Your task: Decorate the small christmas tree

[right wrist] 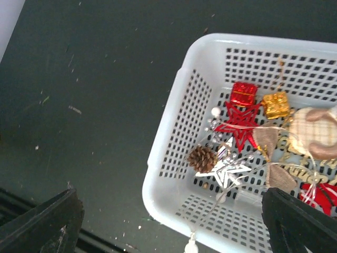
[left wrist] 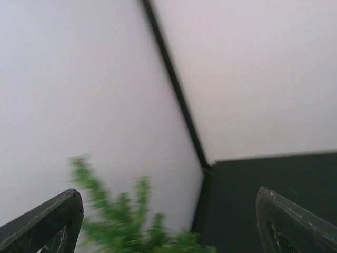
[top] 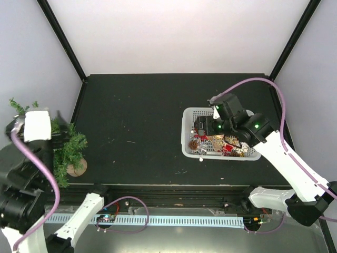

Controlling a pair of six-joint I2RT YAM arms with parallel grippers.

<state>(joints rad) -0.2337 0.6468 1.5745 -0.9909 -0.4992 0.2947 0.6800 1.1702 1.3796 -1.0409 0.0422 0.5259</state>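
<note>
Left gripper [left wrist: 168, 192]: jaws spread wide, nothing pinched. The left wrist view showed blurred green branch tips of the small christmas tree [left wrist: 126, 224] low between the two fingers [left wrist: 50, 219], with white wall and the table's far corner behind. Contact between fingers and needles could not be judged.

No view showed the whole tree [top: 68, 150]. It sat at the table's [top: 137, 105] left edge, its tan stump base [top: 77, 168] on the dark surface, with the left gripper [top: 60, 134] up against its branches (lean of the trunk unclear).

Right gripper [right wrist: 169, 197]: jaws also spread wide, empty. It hung over the far left part of a white perforated basket [right wrist: 174, 126].

The right wrist view resolved contents that the top view gave only as a jumble:
- a pine cone [right wrist: 202, 158] touching a white star [right wrist: 226, 171]
- a red star [right wrist: 239, 124]
- a red gift box [right wrist: 244, 93] beside a gold one [right wrist: 276, 104]
- a burlap bow [right wrist: 274, 158]

In the top view the basket [top: 187, 132] lay on the table's right half, well apart from the tree, with the right gripper [top: 202, 129] above it.
</note>
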